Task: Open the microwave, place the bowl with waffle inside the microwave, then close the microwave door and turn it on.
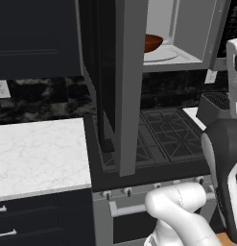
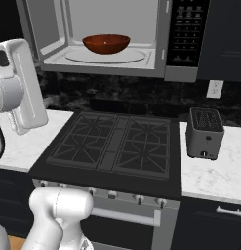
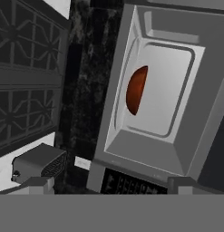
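The bowl [image 2: 106,43] was seen resting on the round turntable [image 2: 105,56] inside the microwave [image 2: 112,39], roughly at the centre of the cavity, with nothing gripping it. The waffle could not be made out in it — the rim hid the contents from these angles. In the hand view, rolled on its side, the bowl appeared at about 9 o'clock of the open cavity.

The microwave door [image 1: 115,81] was swung fully out to the left, standing edge-on in the left base view and hanging over the stove [image 2: 114,144], its black handle bar [image 1: 106,86] at the outer edge. The gripper [image 3: 111,183] was held back from the cavity, well apart from the bowl; its fingertips [image 3: 38,182] were set wide at the bottom of the hand view, with nothing between them.

The placing step was judged complete, and the closing of the door was taken to be the step in hand. For that, the arm would need to be brought round to the outer face of the door, at its 9 o'clock side, and the panel pushed shut — after which the black button panel [image 2: 188,31], at 3 o'clock of the cavity, would have to be pressed. The toaster [image 2: 205,133] stood on the counter [image 2: 214,171] at 3 o'clock of the stove, clear of that path.
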